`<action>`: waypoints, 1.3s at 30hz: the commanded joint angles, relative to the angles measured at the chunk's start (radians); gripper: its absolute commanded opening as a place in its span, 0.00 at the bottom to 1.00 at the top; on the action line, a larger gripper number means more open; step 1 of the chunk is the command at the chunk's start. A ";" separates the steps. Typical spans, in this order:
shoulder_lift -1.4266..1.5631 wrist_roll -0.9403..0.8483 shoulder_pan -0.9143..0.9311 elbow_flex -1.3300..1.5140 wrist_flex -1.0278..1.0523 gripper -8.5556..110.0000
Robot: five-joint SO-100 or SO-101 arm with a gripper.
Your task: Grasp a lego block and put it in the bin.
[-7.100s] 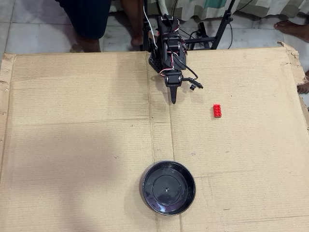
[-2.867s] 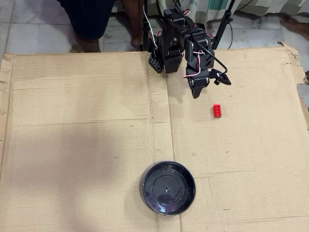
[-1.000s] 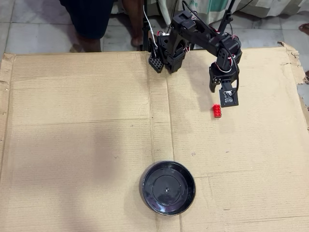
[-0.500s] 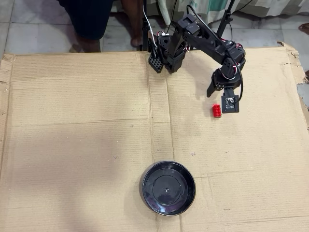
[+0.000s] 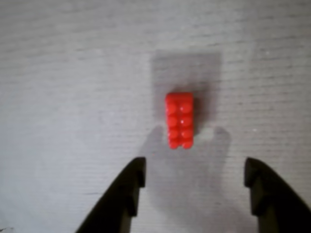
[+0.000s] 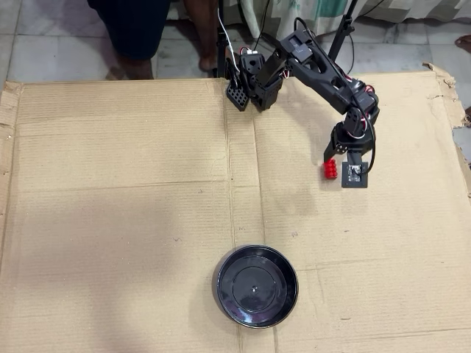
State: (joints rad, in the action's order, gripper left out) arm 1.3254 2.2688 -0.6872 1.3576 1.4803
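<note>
The gripper (image 5: pixel 194 172) hangs above the cardboard sheet (image 6: pixel 132 184) with its two black fingers (image 5: pixel 129 187) spread wide and nothing between them. The red lego block (image 5: pixel 180 120) lies flat on the cardboard, studs up, just ahead of the fingertips and a little nearer to the finger on the left in the wrist view. The black bin (image 6: pixel 223 290) is empty and well apart from the brick in the overhead view. I think the risk is an off-centre descent: one finger may push the brick aside or turn it before the jaws close.

Wrist view blurry, soft shadows; overhead sharp.
</note>
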 commanded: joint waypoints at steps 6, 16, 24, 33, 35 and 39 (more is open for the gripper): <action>-0.005 0.011 -0.002 0.041 0.002 0.27; -0.006 0.011 -0.048 0.084 0.000 0.27; -0.017 0.011 -0.075 0.086 -0.009 0.27; -0.029 0.011 -0.077 0.130 -0.031 0.27; -0.052 0.011 -0.077 0.129 -0.063 0.27; -0.097 0.011 -0.074 0.127 -0.143 0.27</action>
State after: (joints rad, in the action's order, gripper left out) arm 1.2210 2.2688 -0.7701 1.4926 1.3714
